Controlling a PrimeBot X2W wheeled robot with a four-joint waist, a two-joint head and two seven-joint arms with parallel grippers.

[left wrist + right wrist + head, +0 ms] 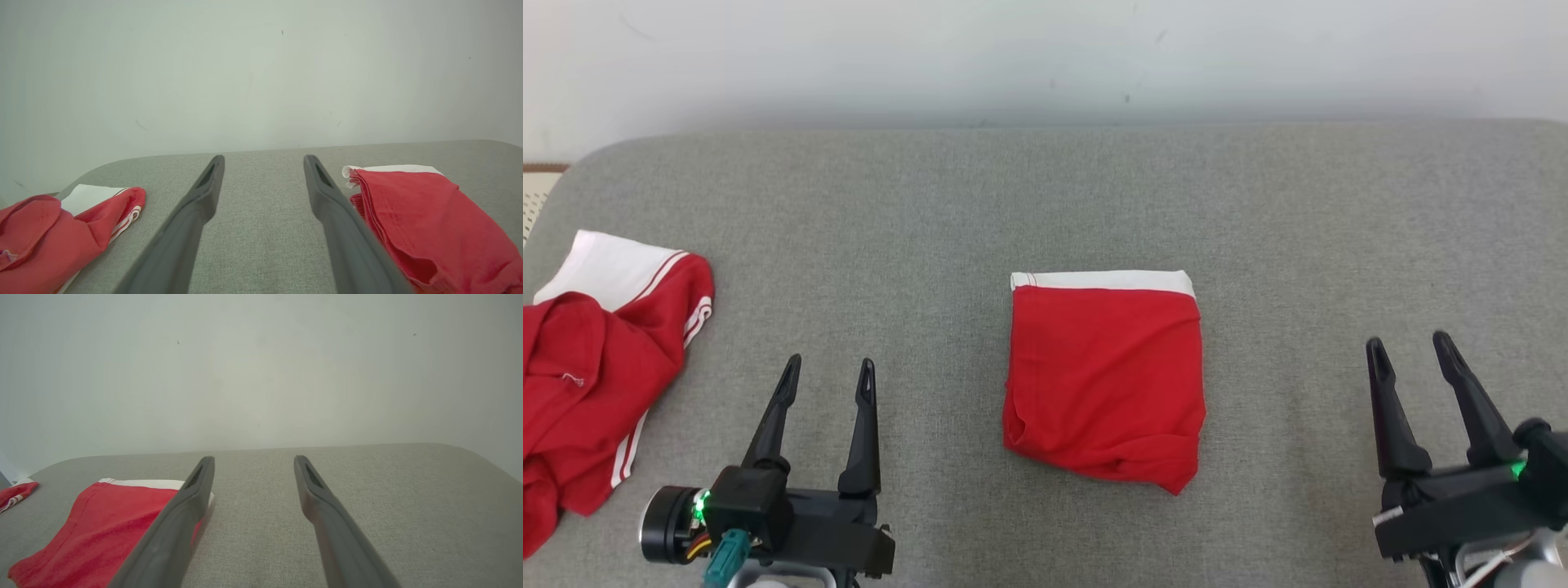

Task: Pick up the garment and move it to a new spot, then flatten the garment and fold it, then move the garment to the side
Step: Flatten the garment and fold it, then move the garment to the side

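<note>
The garment (pixel 1104 376) lies folded into a compact red rectangle at the middle of the grey padded surface (pixel 1045 204), flat and touched by neither arm. Its white band (pixel 1103 280) runs along the 12 o'clock edge, the side toward the wall (pixel 1045 57). The 6 o'clock edge is less tidy: the cloth bunches into soft ridges there, and one corner pokes out toward 5 o'clock. In the left wrist view the stacked layers of the fold show along the garment's near side.

From the garment, the left gripper (pixel 831 362) sits at about 8 o'clock, well apart from the cloth, with its two dark fingers pointing to 12 o'clock. Its jaws stand wide apart and hold nothing; bare grey fabric shows between them in the left wrist view. The right gripper (pixel 1407 340) is at about 3 o'clock from the garment, farther off than the left one, fingers pointing to roughly 11 o'clock. Its jaws are also spread wide and empty, with bare surface between them in the right wrist view, where the folded garment lies off at 8 o'clock, partly behind one finger.

A second garment (pixel 596 367), red with white trim and stripes, lies crumpled at 9 o'clock from the folded one, against the surface's left end and well apart from it. The left gripper is between the two pieces of clothing. The pale wall rises behind the far edge of the surface.
</note>
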